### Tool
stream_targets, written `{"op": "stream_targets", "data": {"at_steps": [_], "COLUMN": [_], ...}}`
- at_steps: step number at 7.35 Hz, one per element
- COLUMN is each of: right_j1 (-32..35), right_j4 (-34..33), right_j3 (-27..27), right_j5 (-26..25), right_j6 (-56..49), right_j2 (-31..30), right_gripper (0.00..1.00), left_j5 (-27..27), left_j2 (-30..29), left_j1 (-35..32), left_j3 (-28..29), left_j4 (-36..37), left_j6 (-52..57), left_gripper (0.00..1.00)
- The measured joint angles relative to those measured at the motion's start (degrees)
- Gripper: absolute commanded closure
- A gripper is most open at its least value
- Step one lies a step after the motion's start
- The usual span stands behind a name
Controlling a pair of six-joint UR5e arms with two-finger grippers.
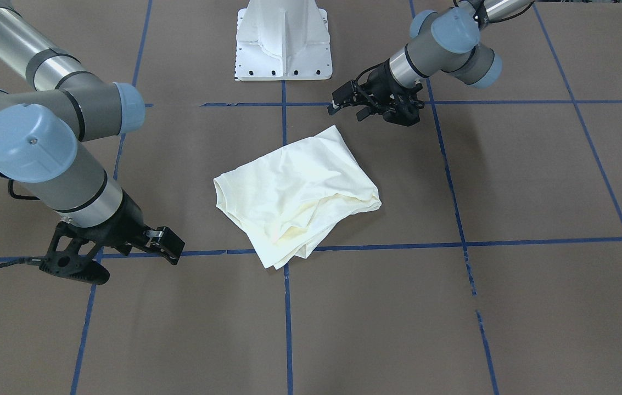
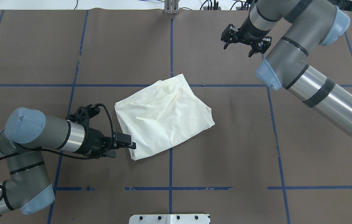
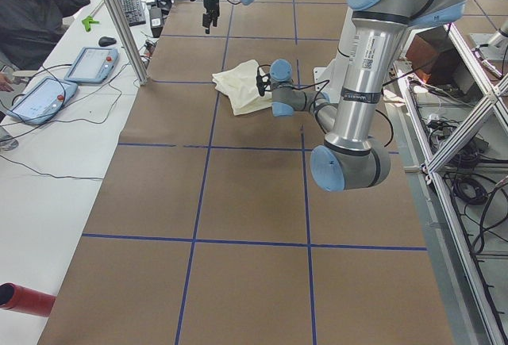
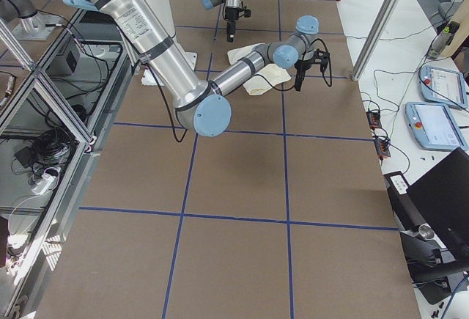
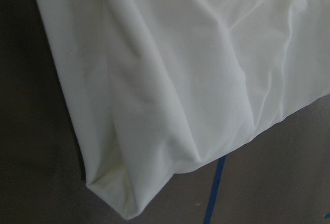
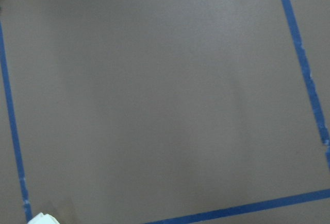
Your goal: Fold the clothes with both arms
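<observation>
The cream T-shirt (image 1: 294,192) lies as a loosely folded, wrinkled bundle at the table's middle (image 2: 163,115), plain side up, with the print hidden. My left gripper (image 2: 126,149) is low and just beside the bundle's near-left corner, open and empty; it also shows in the front-facing view (image 1: 345,112). The left wrist view shows only that shirt corner (image 5: 170,90) up close, with no fingers in sight. My right gripper (image 2: 237,51) is open and empty, well away from the shirt over bare table on the far right; it also shows in the front-facing view (image 1: 176,252).
Brown table cover with a grid of blue tape lines (image 2: 171,168). The white pedestal base (image 1: 283,44) stands at the robot's edge. An operator (image 3: 32,12), pendants (image 3: 87,63) and a metal post (image 3: 119,20) are along the far side.
</observation>
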Motion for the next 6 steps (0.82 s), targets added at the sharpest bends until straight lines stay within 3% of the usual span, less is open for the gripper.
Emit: {"op": "stream_targets", "data": {"at_steps": [2,4,6], "right_j1": [3.38,7.11,12.14], "right_j4": [-0.01,-1.87,-6.35], "right_j3": [5.03,8.86,13.11], "right_j5": [0.0,0.0,0.45], "right_j6": [-10.25,-21.72,-36.15], "right_j2": [-7.56,-15.43,-23.93], "right_gripper": [0.0,0.0,0.0], "left_j5": [-2.15,-2.88,-2.9], "left_j2": [1.86,1.87,2.83], "left_j1": [-9.68,-20.75,-31.37], "left_j3": [-2.37,-8.73,-12.12], "left_j4": [8.06,28.25,43.14], "left_j6": [11.0,30.06,50.32], "left_gripper": [0.0,0.0,0.0]}}
